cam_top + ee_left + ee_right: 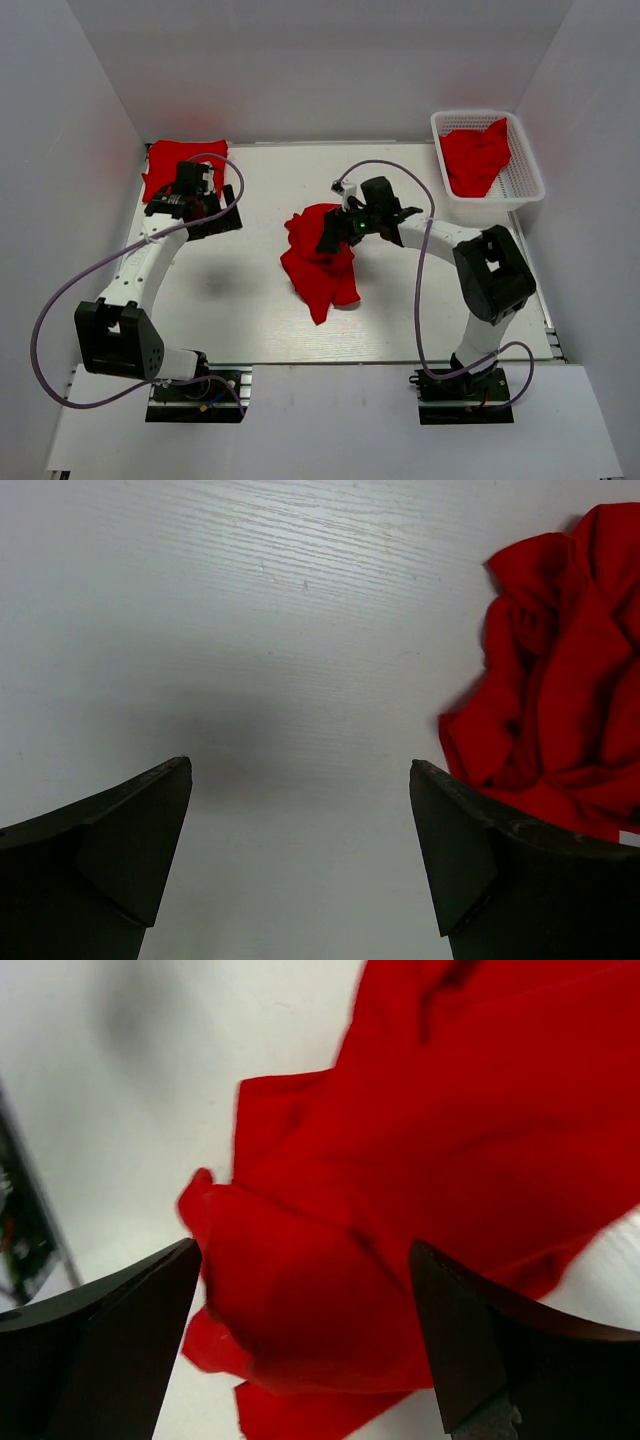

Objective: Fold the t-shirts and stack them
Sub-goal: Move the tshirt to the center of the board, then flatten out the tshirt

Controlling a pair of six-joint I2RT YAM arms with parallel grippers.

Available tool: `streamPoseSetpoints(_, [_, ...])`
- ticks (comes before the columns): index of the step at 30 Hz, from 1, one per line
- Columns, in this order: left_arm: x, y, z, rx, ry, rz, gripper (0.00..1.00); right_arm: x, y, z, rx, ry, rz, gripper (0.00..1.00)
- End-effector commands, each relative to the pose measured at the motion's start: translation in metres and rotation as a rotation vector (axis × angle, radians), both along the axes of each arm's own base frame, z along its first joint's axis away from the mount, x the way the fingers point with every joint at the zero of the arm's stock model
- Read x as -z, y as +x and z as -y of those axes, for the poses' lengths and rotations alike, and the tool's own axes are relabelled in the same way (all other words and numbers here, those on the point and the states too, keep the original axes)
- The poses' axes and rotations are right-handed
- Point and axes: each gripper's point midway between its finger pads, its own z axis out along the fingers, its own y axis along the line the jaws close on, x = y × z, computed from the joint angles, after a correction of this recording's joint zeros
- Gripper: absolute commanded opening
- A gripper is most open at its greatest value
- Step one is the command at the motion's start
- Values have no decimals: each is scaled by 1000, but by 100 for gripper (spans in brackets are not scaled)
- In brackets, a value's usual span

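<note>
The left gripper (300,780) stands wide open above the white table (250,600), holding nothing and touching nothing. Beyond it, in the far left corner, a flat red t-shirt (165,165) lies partly hidden by the arm. At the middle of the table lies a crumpled t-shirt (318,268), a loose heap with one tail trailing toward the near edge. The right gripper (300,1260) hangs over its far right part, jaws spread wide, with a bulge of red cloth between the fingers (120,1330). Nothing is pinched, and whether the tips brush the cloth cannot be told. Far right, a white mesh basket (528,185) holds bunched t-shirt cloth (475,155). Count: two grippers, both open and empty; three lots of red t-shirts, one flat, one crumpled and one in the basket, where the number of shirts cannot be told; one basket
</note>
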Motion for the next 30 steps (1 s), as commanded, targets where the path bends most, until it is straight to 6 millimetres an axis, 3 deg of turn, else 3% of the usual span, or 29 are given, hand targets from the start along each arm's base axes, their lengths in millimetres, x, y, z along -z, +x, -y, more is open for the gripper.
streamPoseSetpoints(1, [-3, -3, 7, 20, -44, 6, 100, -26, 34, 14, 133, -72, 166, 90])
streamPoseSetpoints(5, [-12, -7, 19, 87, -94, 33, 100, -81, 54, 32, 271, -107, 261, 90])
streamPoseSetpoints(7, [-10, -11, 28, 120, -138, 41, 100, -94, 56, 39, 314, -118, 270, 90])
streamPoseSetpoints(11, [-24, -9, 32, 138, -160, 111, 100, -130, 67, 82, 567, -173, 352, 90])
streamPoseSetpoints(13, [-32, -9, 36, 161, -172, 131, 100, -143, 61, 104, 661, -196, 363, 90])
streamPoseSetpoints(16, [-33, -11, 41, 180, -195, 128, 100, -152, 48, 124, 719, -215, 372, 90])
streamPoseSetpoints(22, [-42, -9, 59, 287, -233, 178, 100, -153, 26, 134, 693, -211, 367, 90])
streamPoseSetpoints(24, [-46, -11, 74, 378, -289, 212, 100, -148, 23, 135, 687, -218, 371, 90])
streamPoseSetpoints(30, [-26, -19, 93, 437, -383, 195, 100, -144, 20, 138, 686, -230, 369, 90])
